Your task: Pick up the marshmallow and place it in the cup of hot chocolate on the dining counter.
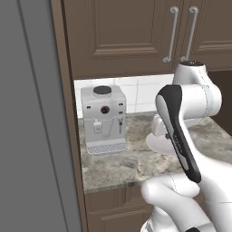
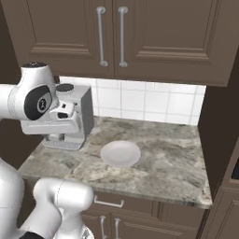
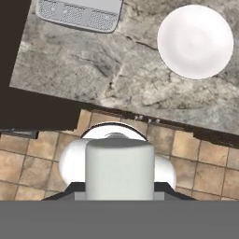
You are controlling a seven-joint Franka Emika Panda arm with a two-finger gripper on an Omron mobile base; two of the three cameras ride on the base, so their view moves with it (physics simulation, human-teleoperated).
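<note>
The base faces a short wall counter (image 2: 154, 154) with a marbled stone top, set under dark brown upper cabinets (image 2: 140, 32) with long metal handles; white tile backsplash (image 2: 149, 102) behind it. A white coffee machine (image 1: 103, 118) stands at the left end of the counter, its drip grille (image 3: 77, 16) visible at the top edge of the hand view. A round white plate (image 2: 120, 153) lies flat on the stone, to the right of the machine and apart from it; nothing rests on it; the same plate (image 3: 195, 41) appears at upper right in the hand view, and in the left base view the arm covers most of it.

The arm (image 1: 188, 131) is folded high over the counter front, with the hand camera looking straight down past the counter edge to a tan tiled floor (image 3: 210, 168). The fingertips cannot be made out in the hand view, and the base views hide them behind the arm's own links; how far the jaws stand apart, and whether anything is held, cannot be told.

Neither the marshmallow, the cup of hot chocolate nor the dining counter can be located in these views; their position cannot be told from here. A tall grey panel (image 1: 31, 118) fills the left of the left base view.
</note>
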